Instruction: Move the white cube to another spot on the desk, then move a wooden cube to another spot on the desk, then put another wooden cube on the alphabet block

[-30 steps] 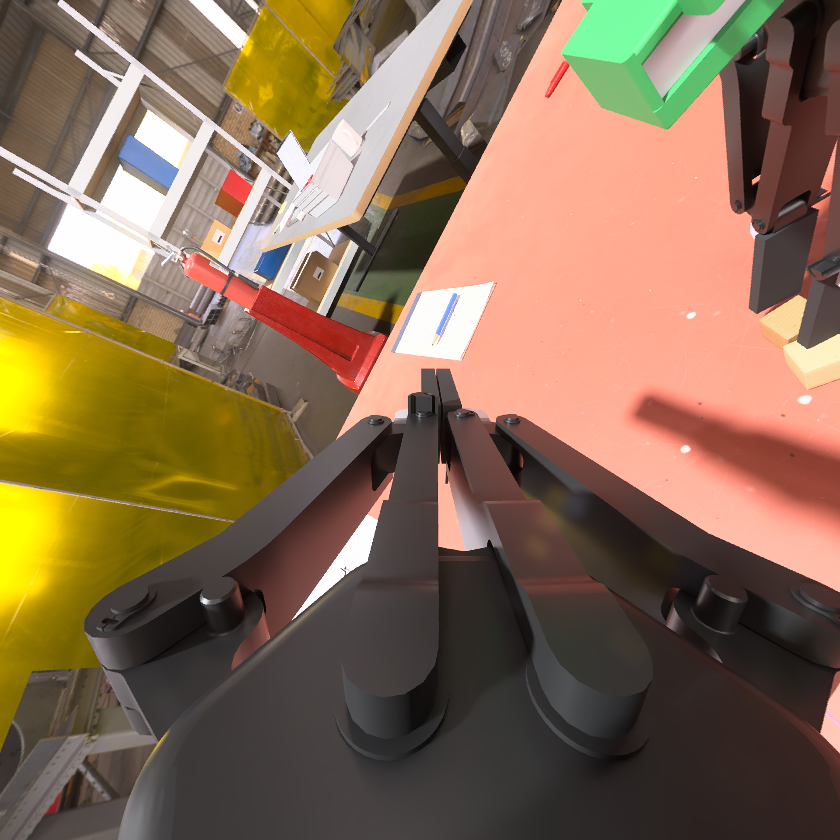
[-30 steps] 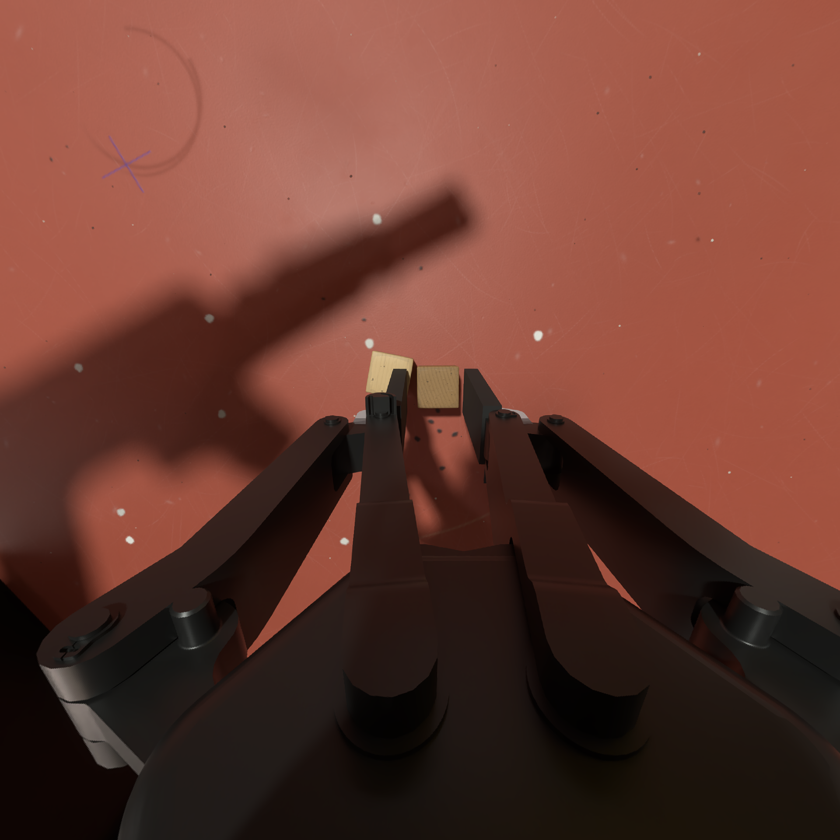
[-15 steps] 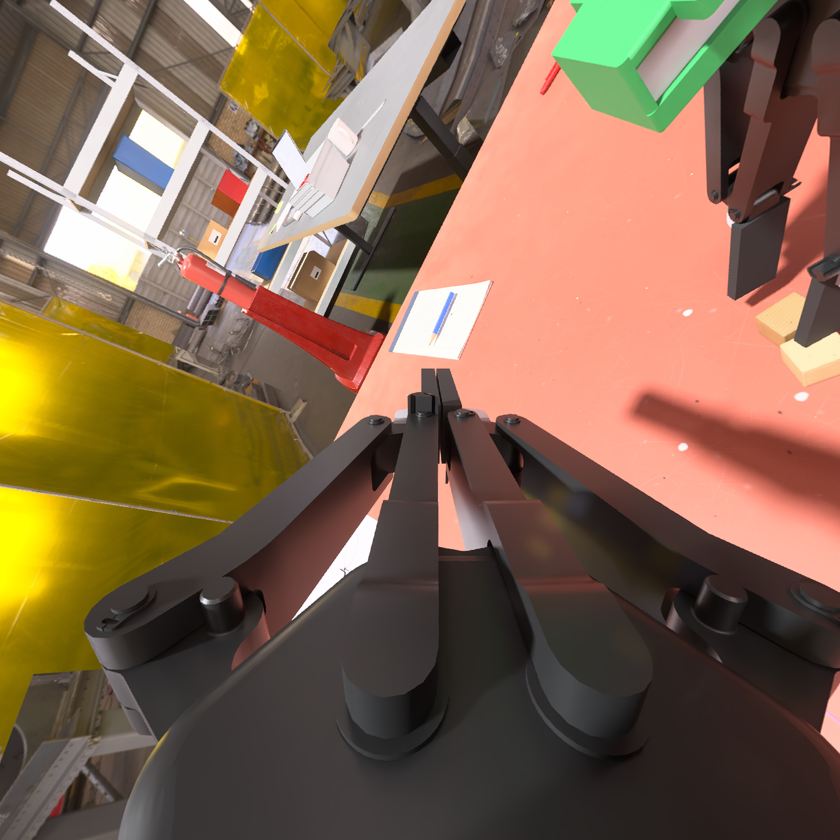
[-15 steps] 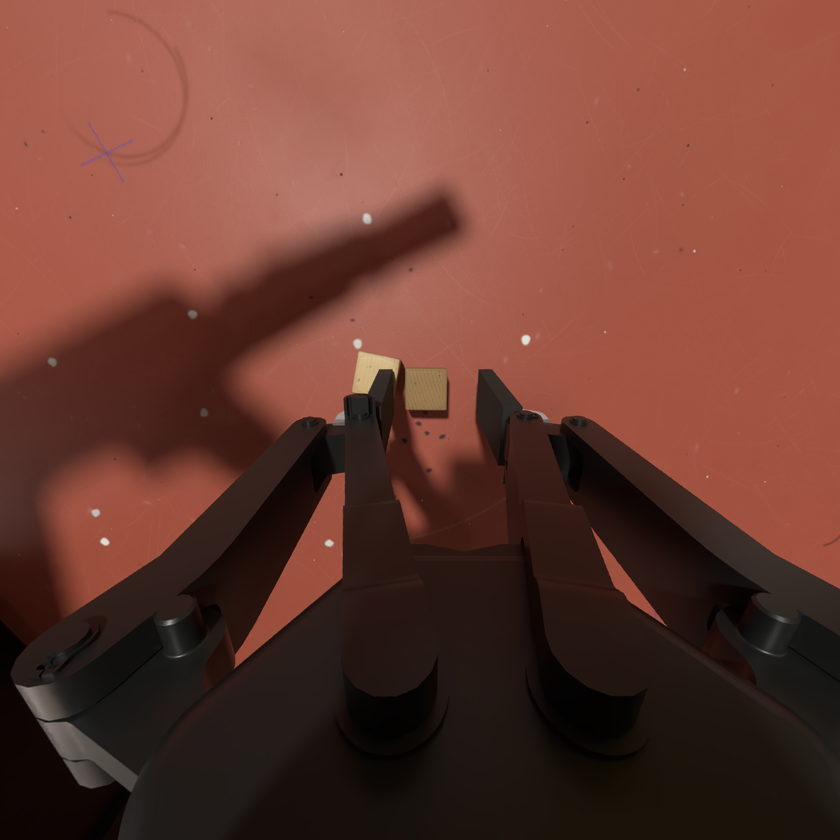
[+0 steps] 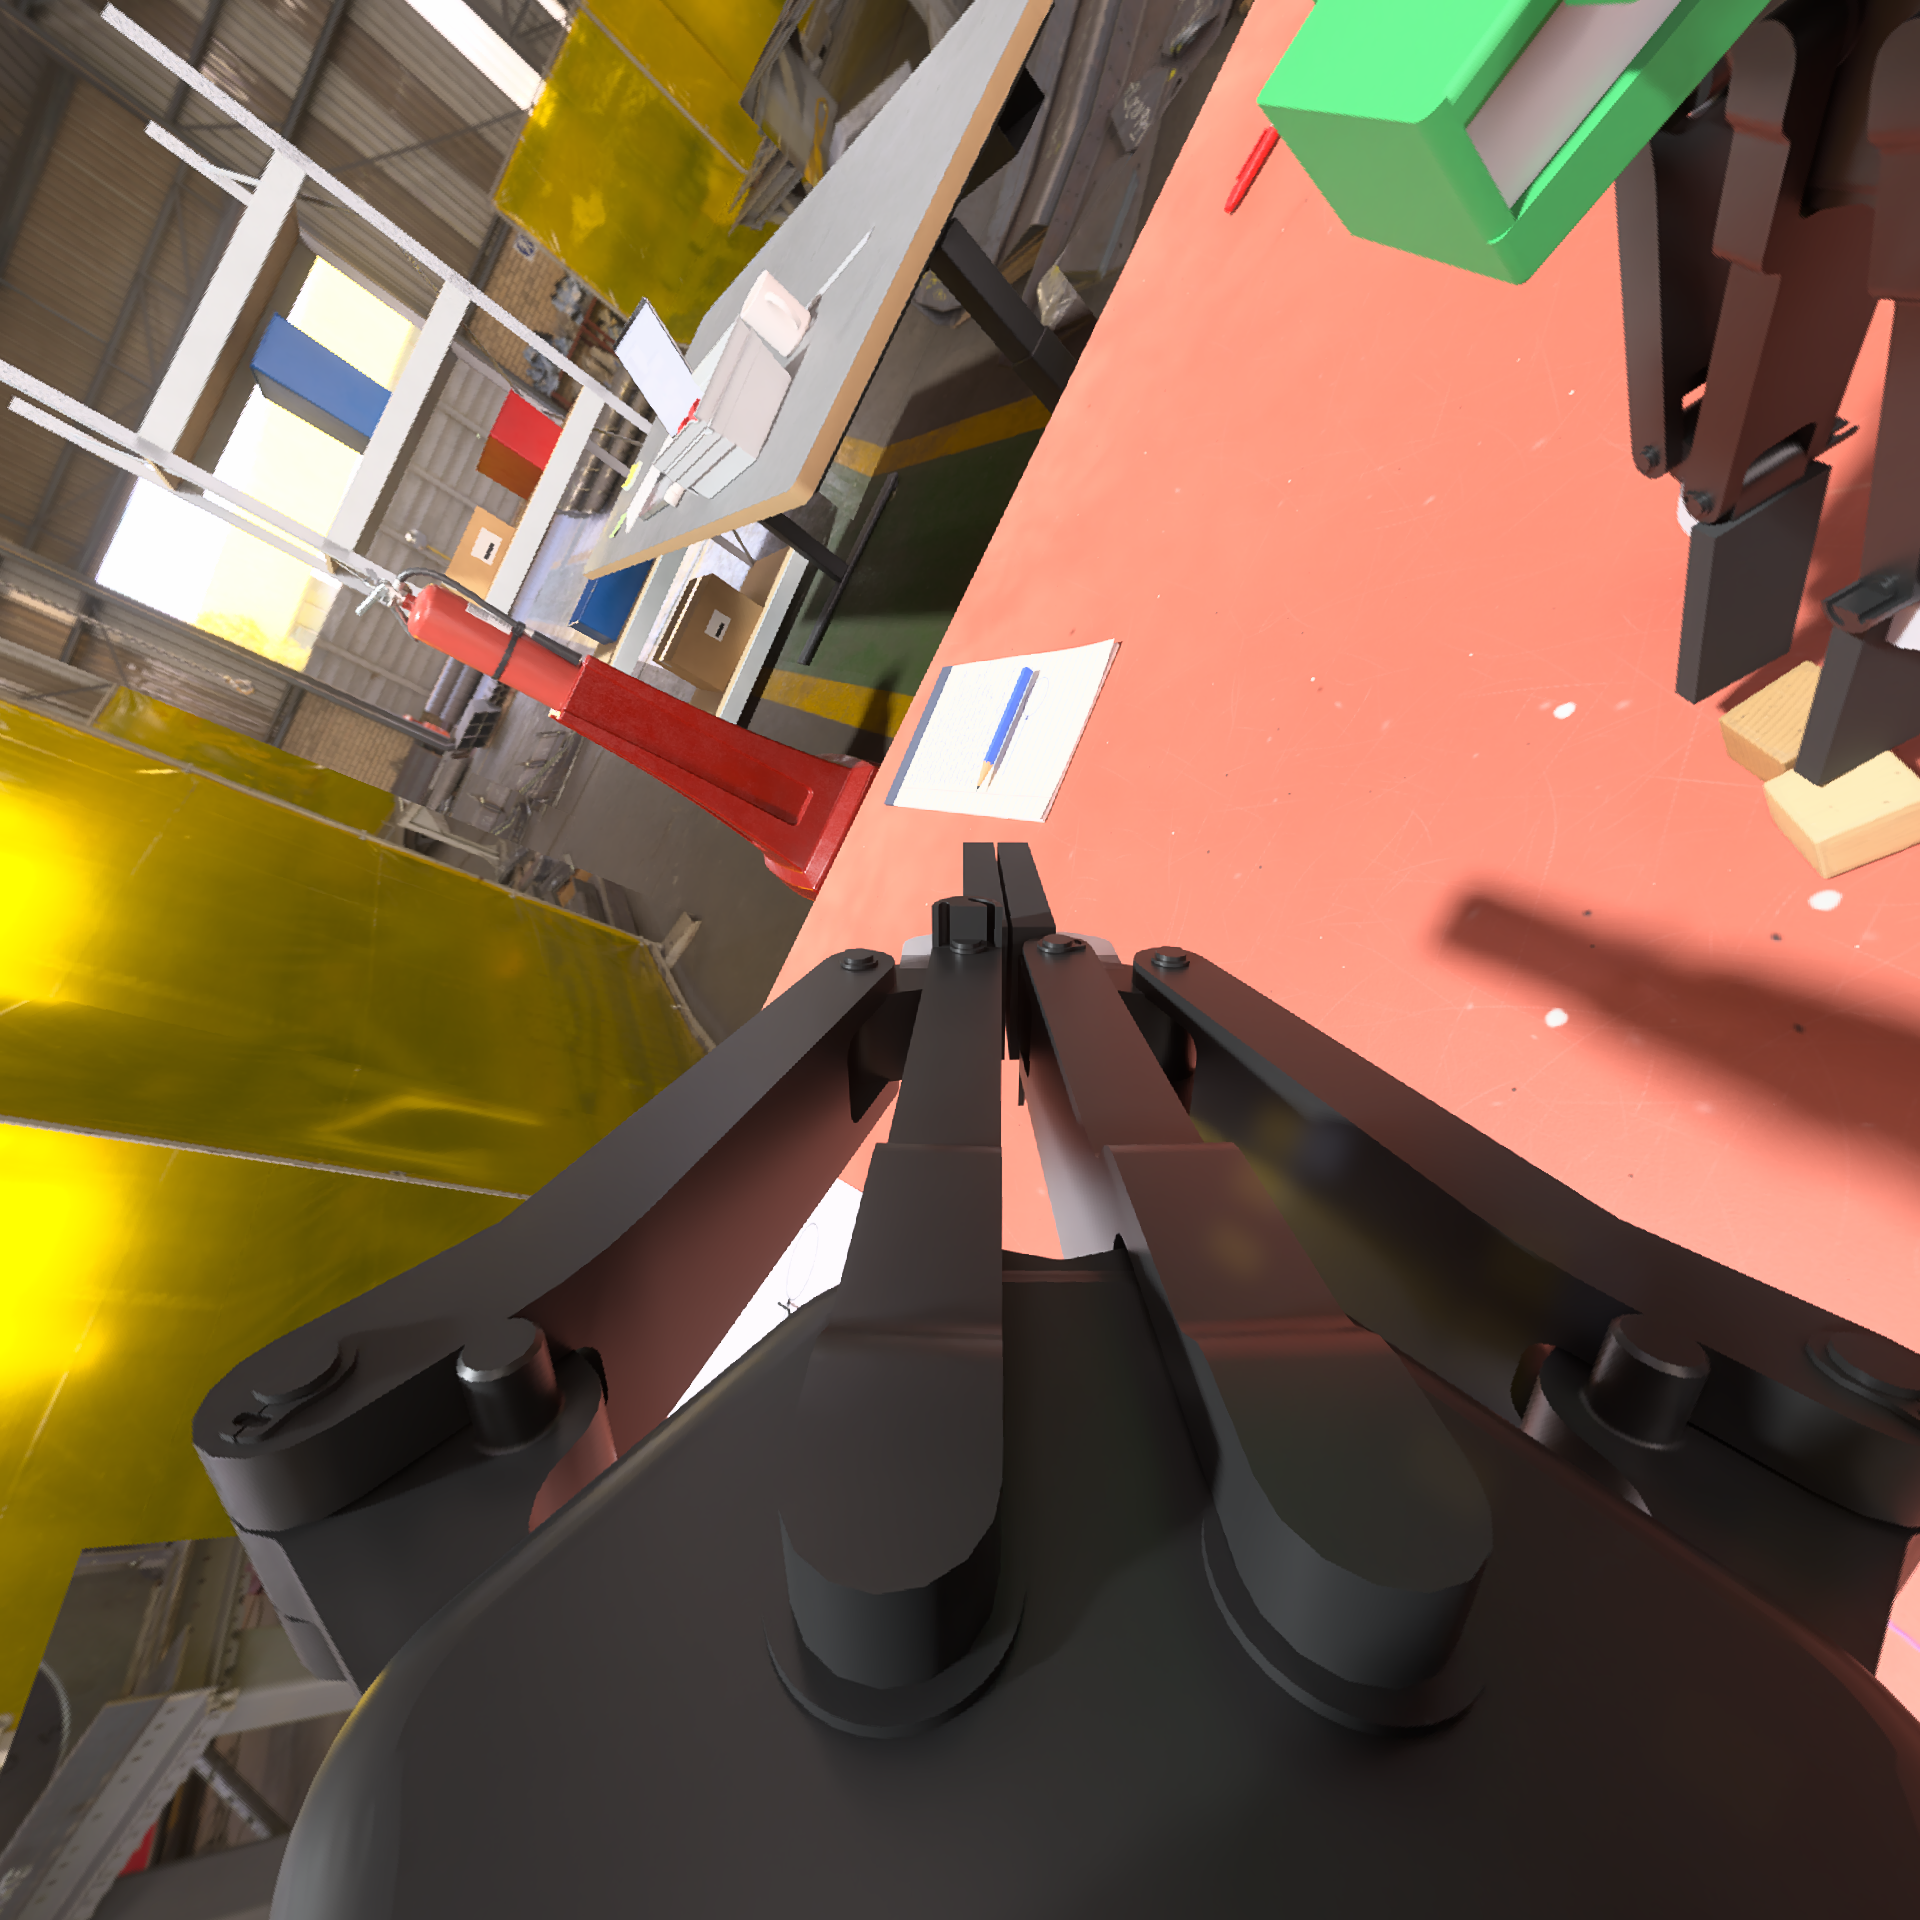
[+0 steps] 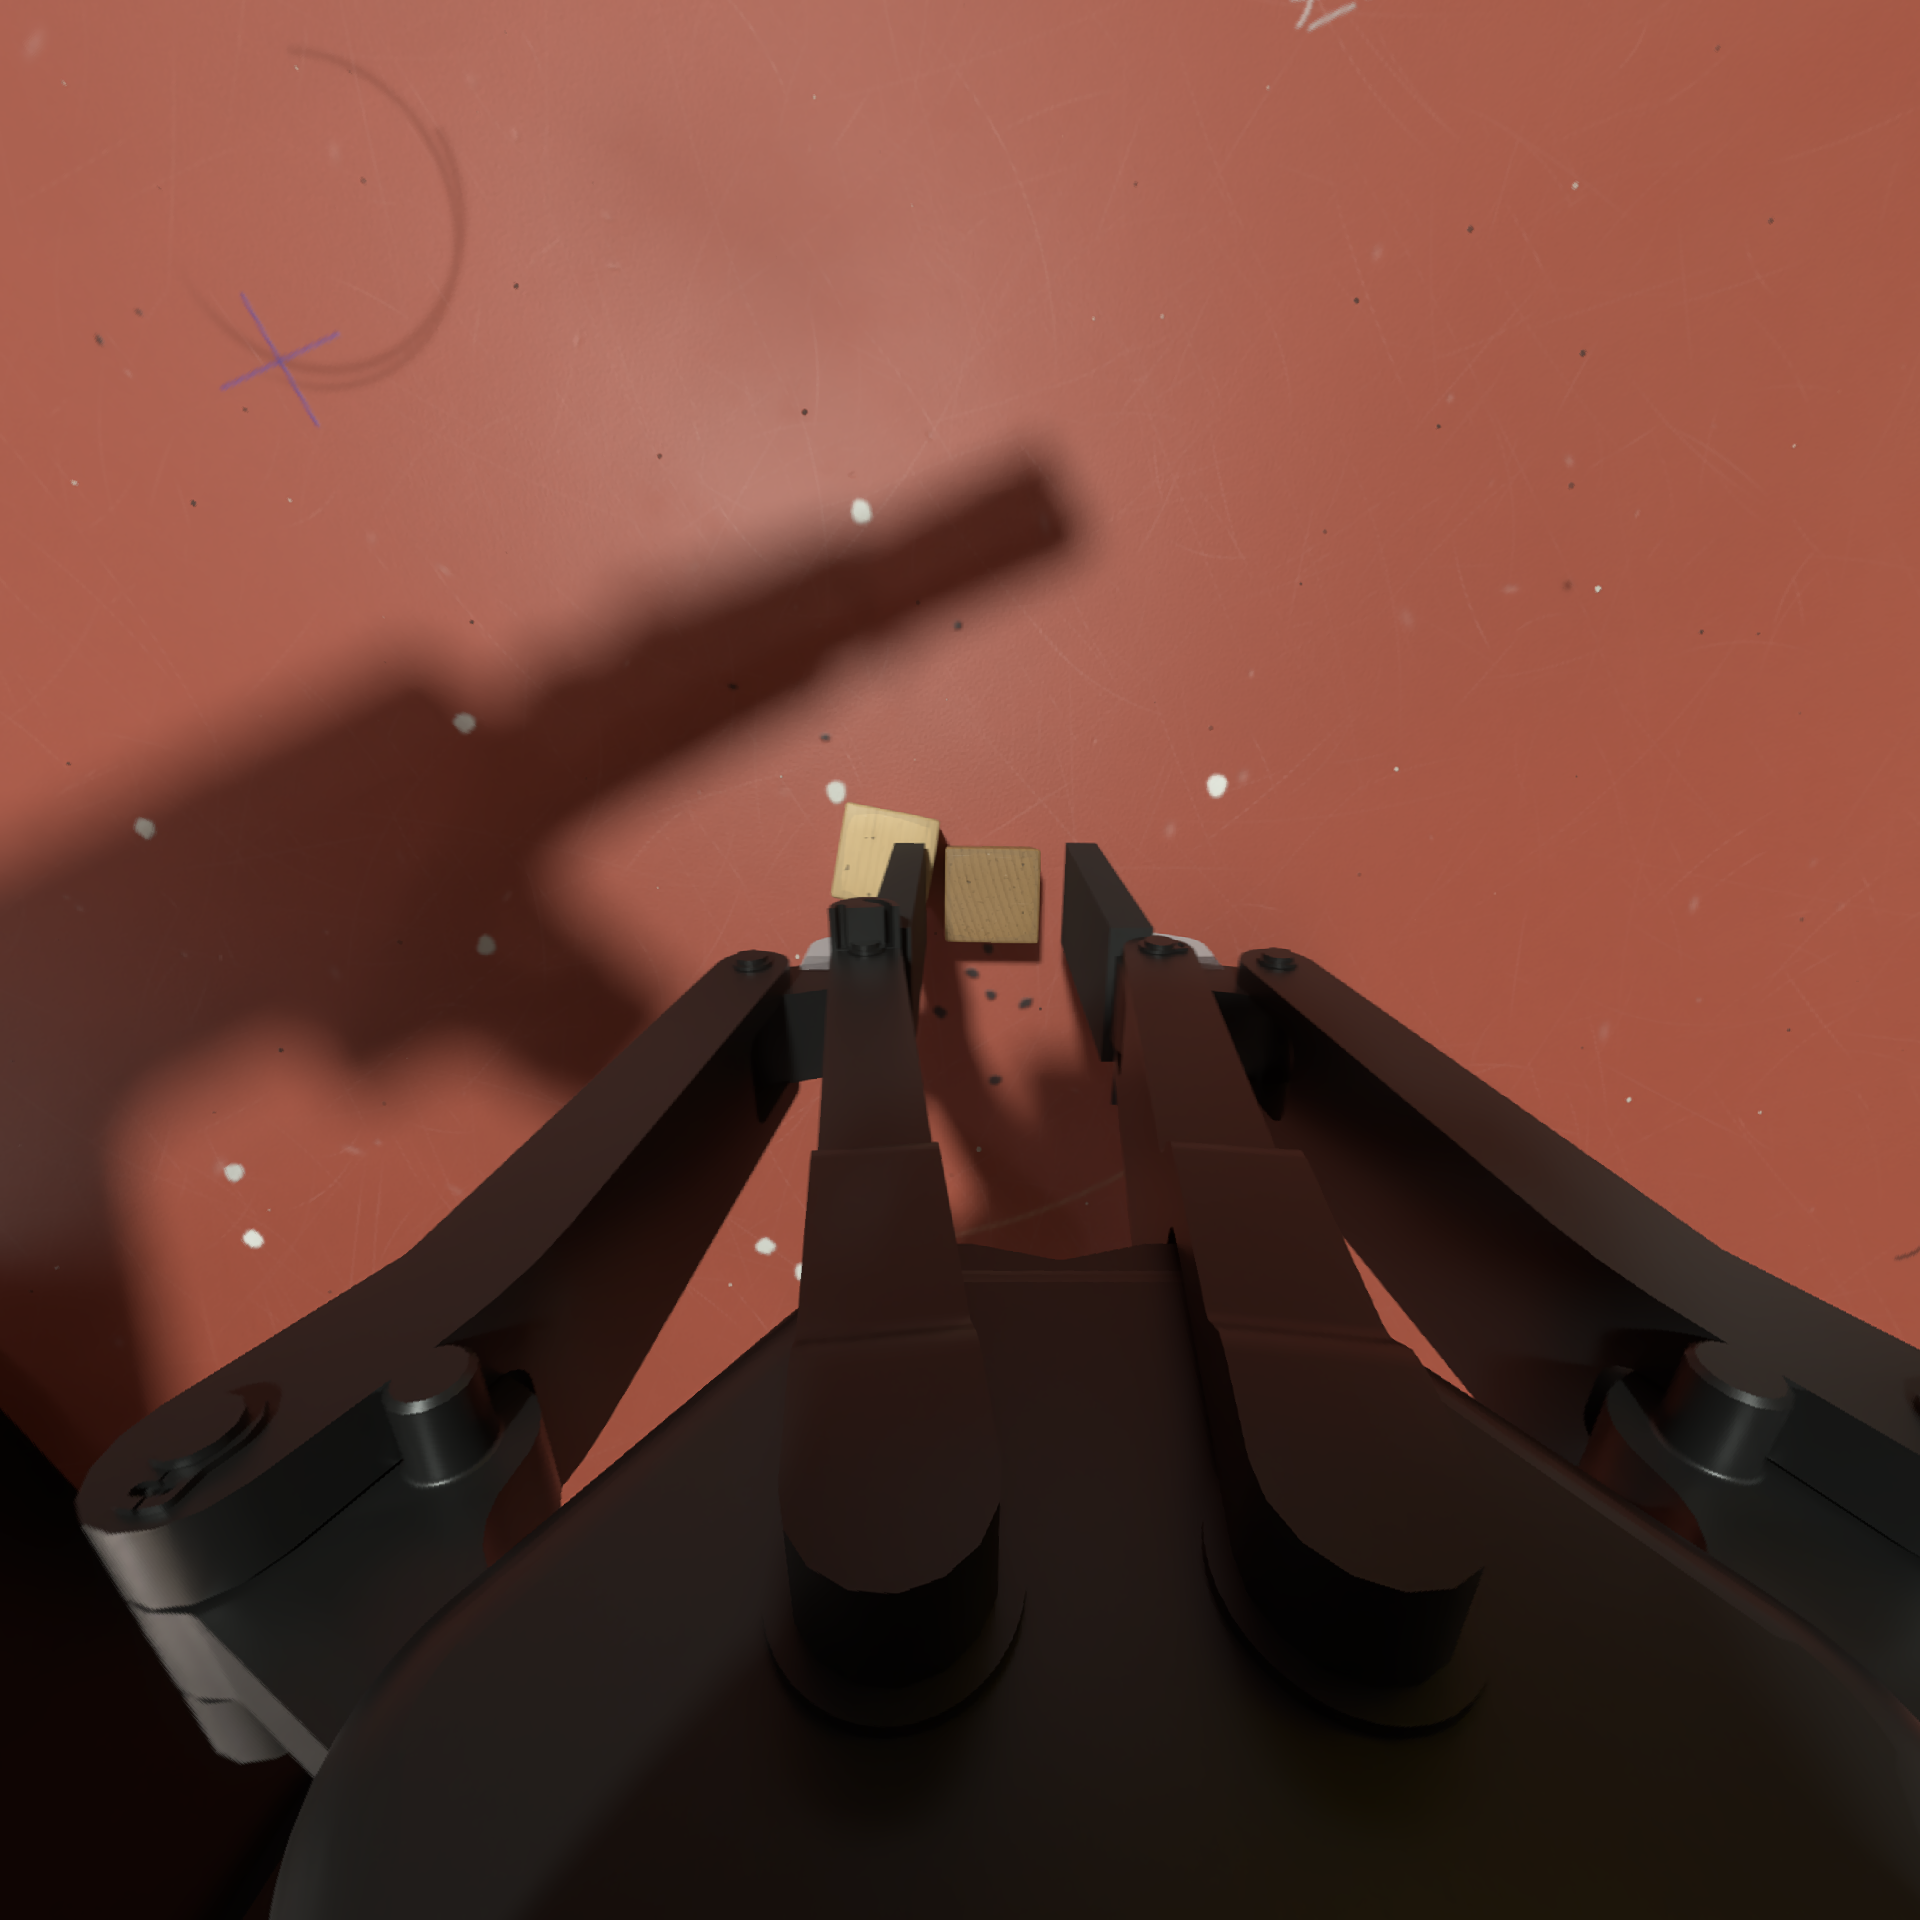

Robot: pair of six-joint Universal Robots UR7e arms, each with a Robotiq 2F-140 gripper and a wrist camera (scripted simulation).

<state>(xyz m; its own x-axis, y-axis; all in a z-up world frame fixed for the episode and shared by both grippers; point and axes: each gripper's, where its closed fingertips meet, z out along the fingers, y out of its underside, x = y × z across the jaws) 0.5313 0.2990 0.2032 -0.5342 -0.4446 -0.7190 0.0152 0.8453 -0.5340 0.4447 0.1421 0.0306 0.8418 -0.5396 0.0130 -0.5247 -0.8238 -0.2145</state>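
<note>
The right hand (image 6: pixel 992 894) stands wide and empty around the darker square wooden cube (image 6: pixel 991 894) resting on the scuffed red surface (image 6: pixel 1455 520) beside a paler wooden cube (image 6: pixel 868 847), while the left hand (image 5: pixel 997 883) stays pressed closed, idle.

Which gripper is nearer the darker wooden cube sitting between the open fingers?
Right. The right gripper is open directly over the darker wooden cube, fingers on either side. The left gripper is shut, well away across the desk, near the notepad.
</note>
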